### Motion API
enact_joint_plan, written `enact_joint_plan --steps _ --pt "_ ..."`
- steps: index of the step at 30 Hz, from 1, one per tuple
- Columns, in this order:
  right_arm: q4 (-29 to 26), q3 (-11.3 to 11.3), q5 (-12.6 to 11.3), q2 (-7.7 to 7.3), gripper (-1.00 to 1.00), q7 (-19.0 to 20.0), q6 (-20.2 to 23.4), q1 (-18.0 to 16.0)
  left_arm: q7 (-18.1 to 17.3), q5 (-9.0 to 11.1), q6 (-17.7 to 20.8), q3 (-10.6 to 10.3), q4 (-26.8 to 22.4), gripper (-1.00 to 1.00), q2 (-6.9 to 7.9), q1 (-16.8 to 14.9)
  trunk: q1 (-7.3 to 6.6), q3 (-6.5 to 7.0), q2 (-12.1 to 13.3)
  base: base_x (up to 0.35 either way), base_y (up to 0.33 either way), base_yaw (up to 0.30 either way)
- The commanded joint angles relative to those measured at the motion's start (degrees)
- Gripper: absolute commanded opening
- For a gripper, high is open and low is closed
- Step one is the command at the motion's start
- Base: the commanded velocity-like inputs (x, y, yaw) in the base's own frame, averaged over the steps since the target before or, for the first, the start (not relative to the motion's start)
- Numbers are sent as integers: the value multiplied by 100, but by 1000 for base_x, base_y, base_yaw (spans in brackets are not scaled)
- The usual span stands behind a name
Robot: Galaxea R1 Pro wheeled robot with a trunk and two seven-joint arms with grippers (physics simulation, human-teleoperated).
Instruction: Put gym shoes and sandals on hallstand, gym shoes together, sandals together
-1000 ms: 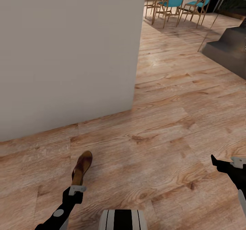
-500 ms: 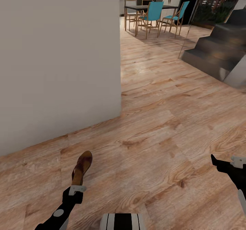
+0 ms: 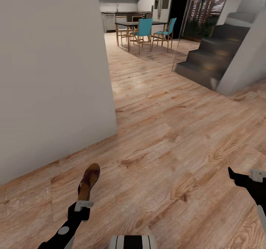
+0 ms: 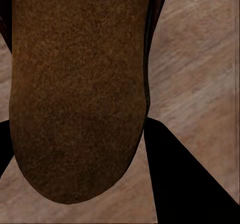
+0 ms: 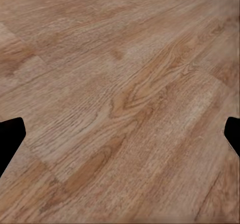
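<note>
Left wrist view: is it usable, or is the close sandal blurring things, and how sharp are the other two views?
Left wrist view: the sandal sits very close, its sole grainy but soft, dark fingers featureless. Head view: evenly lit, sandal in the left claw sharp, far chairs softer. Right wrist view: floor grain crisp, no glare.

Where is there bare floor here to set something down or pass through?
Bare corridor floor runs between the white wall and the stairs, and under the open right gripper. It is crowded at the far table and chairs; the left gripper holds a sandal.
</note>
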Motion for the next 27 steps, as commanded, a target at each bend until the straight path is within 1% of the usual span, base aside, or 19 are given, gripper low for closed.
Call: enact_joint_plan --steps 1,19,27 --pt "-6 -9 -22 2 100 28 32 -4 6 -46 -12 -10 1 -100 3 -1 -3 24 0 0 0 -273" --pt "-6 -9 -22 2 100 28 32 -4 6 -40 -21 -10 1 -100 3 -1 -50 517 24 0 0 -271" --pt "-6 -9 -22 2 100 28 32 -4 6 -40 -28 -10 -4 -100 3 -1 -225 703 345 0 0 -268"
